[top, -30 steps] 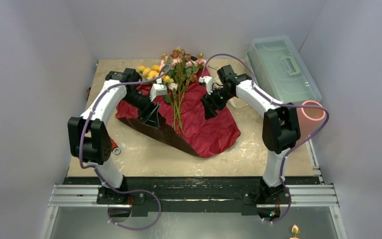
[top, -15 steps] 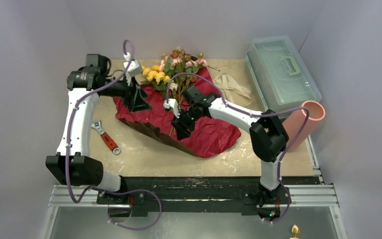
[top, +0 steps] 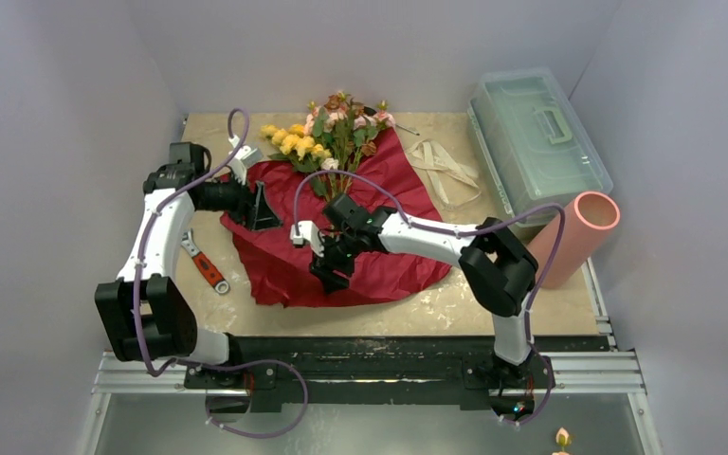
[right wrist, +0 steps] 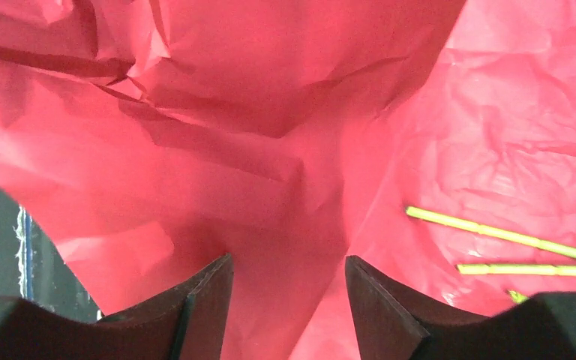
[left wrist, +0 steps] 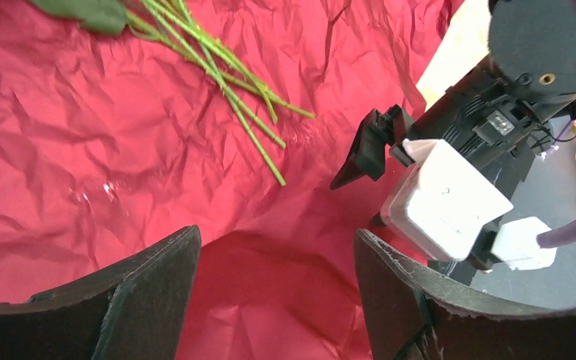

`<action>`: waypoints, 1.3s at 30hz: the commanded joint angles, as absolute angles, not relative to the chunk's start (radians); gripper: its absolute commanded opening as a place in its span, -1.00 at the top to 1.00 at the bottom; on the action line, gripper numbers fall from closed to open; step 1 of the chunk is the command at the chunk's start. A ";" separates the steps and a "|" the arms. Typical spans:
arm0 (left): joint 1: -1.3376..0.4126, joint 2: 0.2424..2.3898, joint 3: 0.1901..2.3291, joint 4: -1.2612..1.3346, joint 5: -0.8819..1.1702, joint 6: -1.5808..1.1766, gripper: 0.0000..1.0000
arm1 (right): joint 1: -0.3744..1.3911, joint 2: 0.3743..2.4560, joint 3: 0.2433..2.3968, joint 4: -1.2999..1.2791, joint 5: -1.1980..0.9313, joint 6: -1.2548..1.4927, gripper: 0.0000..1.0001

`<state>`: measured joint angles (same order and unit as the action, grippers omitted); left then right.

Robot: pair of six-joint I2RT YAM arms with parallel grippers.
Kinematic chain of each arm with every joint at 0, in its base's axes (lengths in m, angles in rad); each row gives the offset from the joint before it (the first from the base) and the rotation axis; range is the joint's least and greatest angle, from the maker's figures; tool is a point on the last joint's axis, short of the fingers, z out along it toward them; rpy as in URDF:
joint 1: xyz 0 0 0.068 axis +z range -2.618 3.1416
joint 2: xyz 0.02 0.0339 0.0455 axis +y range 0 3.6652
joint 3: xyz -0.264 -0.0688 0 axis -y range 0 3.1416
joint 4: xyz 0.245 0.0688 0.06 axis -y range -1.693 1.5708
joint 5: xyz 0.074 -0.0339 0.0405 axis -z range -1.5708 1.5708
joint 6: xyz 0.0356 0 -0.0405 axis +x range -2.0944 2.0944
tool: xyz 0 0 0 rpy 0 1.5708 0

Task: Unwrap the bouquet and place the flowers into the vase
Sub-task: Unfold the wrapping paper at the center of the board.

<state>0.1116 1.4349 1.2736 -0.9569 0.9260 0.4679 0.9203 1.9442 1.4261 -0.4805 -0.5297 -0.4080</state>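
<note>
The bouquet is unwrapped: its dark red paper point(top: 393, 265) lies spread on the table, with the flowers point(top: 336, 128) across its far edge. Their green stems point(left wrist: 229, 90) rest loose on the paper point(left wrist: 82, 150). My left gripper point(top: 263, 207) hovers open over the sheet's left part, nothing between its fingers point(left wrist: 157, 277). My right gripper point(top: 327, 270) is low over the sheet's front, jaws apart with a raised paper fold point(right wrist: 270, 150) just ahead of them; stems point(right wrist: 495, 234) lie to its right. The pink vase point(top: 573, 237) is at the table's right edge.
A clear greenish box with a handle point(top: 538, 142) sits at the back right. A cream ribbon point(top: 441, 166) lies loose between box and paper. A red-handled wrench point(top: 204, 267) lies left of the paper, under my left arm. My right arm's wrist point(left wrist: 450, 195) is close beside my left gripper.
The right gripper moved left and forward from the stems to the paper's front. The left gripper rose a little and shifted slightly over the sheet. The paper's folded front-left corner is now partly open but still raised.
</note>
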 commanded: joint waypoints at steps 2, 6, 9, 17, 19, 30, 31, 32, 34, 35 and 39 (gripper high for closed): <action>0.178 1.350 1.163 -0.872 1.014 0.571 -0.48 | 0.925 1.925 1.384 -0.372 -0.551 -0.357 -0.30; 0.175 1.355 1.104 -1.063 0.993 0.898 -0.46 | 0.908 1.895 1.350 -0.356 -0.581 -0.287 -0.39; 0.094 1.293 0.980 -0.993 0.835 0.975 -0.49 | 0.854 1.862 1.333 -0.361 -0.619 -0.254 -0.42; -0.063 1.256 0.786 -0.702 0.531 0.976 -0.75 | 0.722 1.791 1.341 -0.520 -0.550 -0.324 -0.35; -0.072 1.291 0.786 -0.691 0.506 0.981 -0.76 | 0.699 1.784 1.324 -0.562 -0.483 -0.369 -0.26; -0.133 1.318 0.674 -0.666 0.320 1.092 -0.93 | 0.553 1.724 1.172 -0.669 -0.228 -0.493 -0.07; -0.132 1.322 0.665 -0.659 0.305 1.095 -0.93 | 0.546 1.725 1.159 -0.673 -0.210 -0.502 -0.06; -0.132 1.326 0.656 -0.656 0.293 1.102 -0.93 | 0.538 1.727 1.145 -0.676 -0.190 -0.508 -0.05; -0.132 1.328 0.642 -0.646 0.270 1.107 -0.92 | 0.528 1.733 1.122 -0.679 -0.162 -0.517 -0.04; -0.132 1.331 0.635 -0.639 0.258 1.107 -0.92 | 0.524 1.736 1.108 -0.677 -0.145 -0.521 -0.04; -0.132 1.349 0.622 -0.629 0.218 1.099 -0.90 | 0.511 1.736 1.071 -0.681 -0.091 -0.532 -0.03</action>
